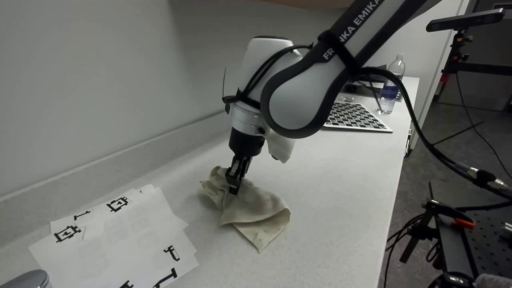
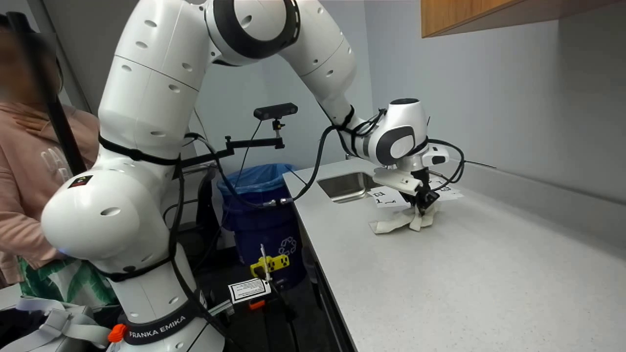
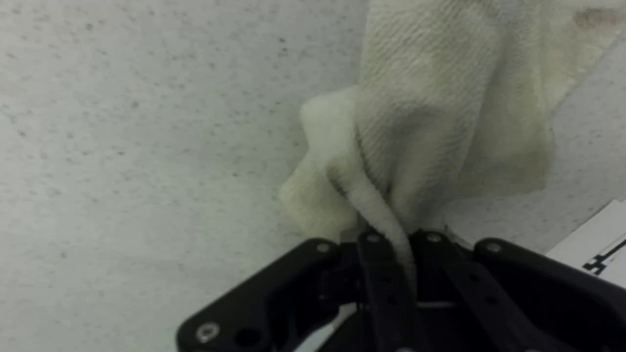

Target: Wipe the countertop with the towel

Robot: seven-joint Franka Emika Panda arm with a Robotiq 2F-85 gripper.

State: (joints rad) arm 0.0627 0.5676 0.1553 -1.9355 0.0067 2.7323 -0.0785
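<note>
Pointing downward over the counter (image 1: 332,208), the pincer (image 1: 233,189) is seen pressed together, with a fold of the towel (image 1: 260,208) pinched in it; in the wrist view, a narrow roll of the cloth is caught between the fingers (image 3: 396,318). The rest of the towel is laid in wrinkles on the counter, under and around the pincer, one corner spread flat and an upper layer folded over. A reddish-brown stain (image 3: 594,18) is noted on the cloth. Paper sheets (image 1: 120,240) with black markings are placed near the towel, bare counter being seen between them. Near the sheets, a sink (image 2: 348,188) is set into the counter. On the far side of the pincer from the sheets, a checkered board (image 1: 356,116) and an upright bottle (image 1: 389,96) are placed near each other. A person (image 2: 29,181) is partly hidden by the arm (image 2: 127,210).
</note>
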